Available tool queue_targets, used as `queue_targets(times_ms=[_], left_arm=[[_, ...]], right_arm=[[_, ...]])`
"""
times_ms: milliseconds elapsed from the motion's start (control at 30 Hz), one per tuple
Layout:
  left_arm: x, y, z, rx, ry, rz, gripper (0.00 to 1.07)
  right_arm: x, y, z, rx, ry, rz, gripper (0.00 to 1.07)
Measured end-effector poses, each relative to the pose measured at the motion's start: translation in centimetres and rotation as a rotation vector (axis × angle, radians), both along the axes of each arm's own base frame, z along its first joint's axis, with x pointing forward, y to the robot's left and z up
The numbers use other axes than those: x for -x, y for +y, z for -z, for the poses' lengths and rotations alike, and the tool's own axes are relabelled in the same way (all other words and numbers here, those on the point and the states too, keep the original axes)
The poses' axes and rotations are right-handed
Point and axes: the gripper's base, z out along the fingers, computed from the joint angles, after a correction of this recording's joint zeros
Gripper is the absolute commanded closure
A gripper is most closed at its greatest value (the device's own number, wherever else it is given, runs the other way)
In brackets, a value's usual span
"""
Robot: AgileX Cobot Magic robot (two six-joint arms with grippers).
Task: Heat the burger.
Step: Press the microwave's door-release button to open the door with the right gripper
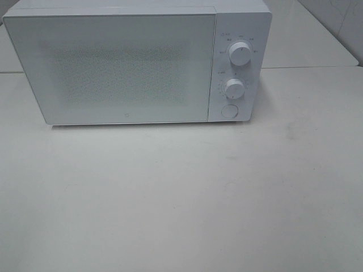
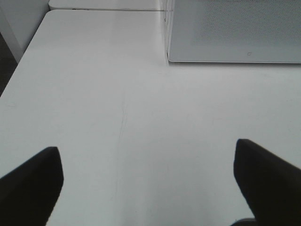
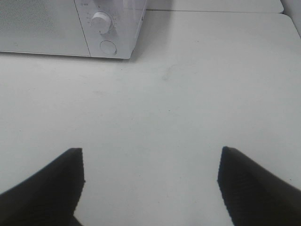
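While looking down from the high camera, can make out a white microwave (image 1: 125,65) standing toward the back of a pale table (image 1: 181,198), wide door (image 1: 113,68) shut flush against the body. Cannot see through that door (frosted, finely speckled across the middle), so cannot judge the inside. To the right of the door, on the control strip, can pick out an upper knob (image 1: 240,55), a lower knob (image 1: 233,88) just beneath, and a round button (image 1: 229,110) at the bottom. Cannot place the burger: found in none of the three views. Along the left wrist camera, can see the left gripper (image 2: 146,155) above the tabletop, dark fingers (image 2: 28,188) spread wide apart, holding nothing, touching nothing. Ahead of it and well apart, can see the microwave's lower front corner on the side away from the knobs, plus a faint thin scratch (image 2: 122,117) running across the table surface toward the gripper. Along the right wrist camera, can see the right gripper (image 3: 149,155) spread wide in the same way, likewise empty, nothing between its dark fingers. Ahead of that one, also well apart, can see the microwave's control-strip corner with the lower knob and the round button in plain sight, and a small faint smudge (image 3: 165,75) on the table off to the side of that corner.
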Motion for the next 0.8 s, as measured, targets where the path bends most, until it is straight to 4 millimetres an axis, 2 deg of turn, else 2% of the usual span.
queue_targets(times_ms=[233,300,433,500,533,667,733,767,800], left_arm=[[0.0,0.0,0.0,0.0,0.0,0.0,0.13],[0.0,0.0,0.0,0.0,0.0,0.0,0.13],[0.0,0.0,0.0,0.0,0.0,0.0,0.13],[0.0,0.0,0.0,0.0,0.0,0.0,0.13],[0.0,0.0,0.0,0.0,0.0,0.0,0.13],[0.0,0.0,0.0,0.0,0.0,0.0,0.13],[0.0,0.0,0.0,0.0,0.0,0.0,0.13],[0.0,0.0,0.0,0.0,0.0,0.0,0.13],[0.0,0.0,0.0,0.0,0.0,0.0,0.13]], right_arm=[[-0.4,0.0,-1.1,-0.011,-0.058,0.003,0.31],[-1.9,0.2,-1.8,-0.017,-0.072,0.004,0.31],[-3.3,0.4,-2.3,-0.019,-0.072,0.005,0.31],[-4.9,0.6,-2.7,-0.02,-0.077,0.006,0.31],[-4.9,0.6,-2.7,-0.02,-0.077,0.006,0.31],[-7.3,0.9,-3.0,-0.022,-0.084,0.008,0.31],[-7.8,0.9,-3.1,-0.022,-0.085,0.009,0.31],[-8.7,1.0,-3.1,-0.022,-0.086,0.01,0.31],[-8.7,1.0,-3.1,-0.022,-0.086,0.01,0.31]])
